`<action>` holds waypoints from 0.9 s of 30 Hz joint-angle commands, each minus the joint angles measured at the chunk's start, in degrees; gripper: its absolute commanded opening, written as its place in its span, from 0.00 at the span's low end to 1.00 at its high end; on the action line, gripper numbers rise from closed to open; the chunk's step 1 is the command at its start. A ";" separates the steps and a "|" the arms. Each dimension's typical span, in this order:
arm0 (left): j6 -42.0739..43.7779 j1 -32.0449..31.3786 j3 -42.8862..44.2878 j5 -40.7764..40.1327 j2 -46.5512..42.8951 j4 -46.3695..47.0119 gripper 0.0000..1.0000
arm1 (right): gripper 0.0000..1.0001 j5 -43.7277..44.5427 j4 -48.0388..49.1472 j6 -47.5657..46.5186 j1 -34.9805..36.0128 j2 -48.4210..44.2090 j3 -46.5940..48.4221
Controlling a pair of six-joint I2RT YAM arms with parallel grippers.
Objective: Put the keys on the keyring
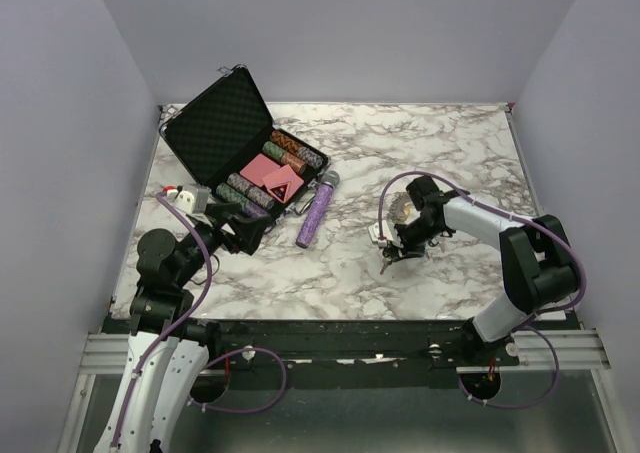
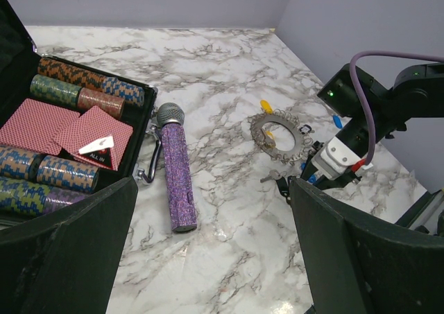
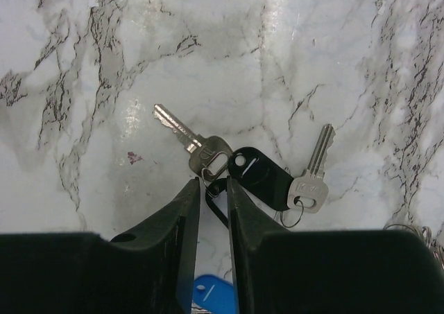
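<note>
**Barely begun: loose keys not yet on the ring**

Small silver keys point(image 3: 182, 130) with a black plastic tag point(image 3: 260, 175) lie on the white marble counter point(image 3: 104, 64), just near of the key-fringed silver keyring point(image 2: 300, 147), right of centre. The right gripper point(image 3: 214, 182) is narrowed about their thin loop; held or not, I cannot tell. At near left the left gripper point(image 1: 248, 228) gapes wide.

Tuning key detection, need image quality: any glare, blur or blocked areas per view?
Right wrist: keys sharp, a glare streak on the marble above them, the dark right claw blocks the bottom. Left wrist: keyring small but clear, dark fingers fill the lower corners. Top: even light, keyring tiny and partly hidden by the right arm.
</note>
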 commanded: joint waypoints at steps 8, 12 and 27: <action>0.17 0.40 -0.58 1.03 0.05 0.67 0.99 | 0.24 -0.34 -0.61 -0.55 0.65 1.25 -0.24; 0.17 0.40 -0.49 1.03 -0.04 0.67 0.99 | 0.21 -0.43 -0.78 -0.63 0.74 1.33 -0.59; 0.17 0.49 -0.58 1.03 0.14 0.67 0.99 | 0.01 -0.60 -4.47 1.04 1.09 -0.95 -1.21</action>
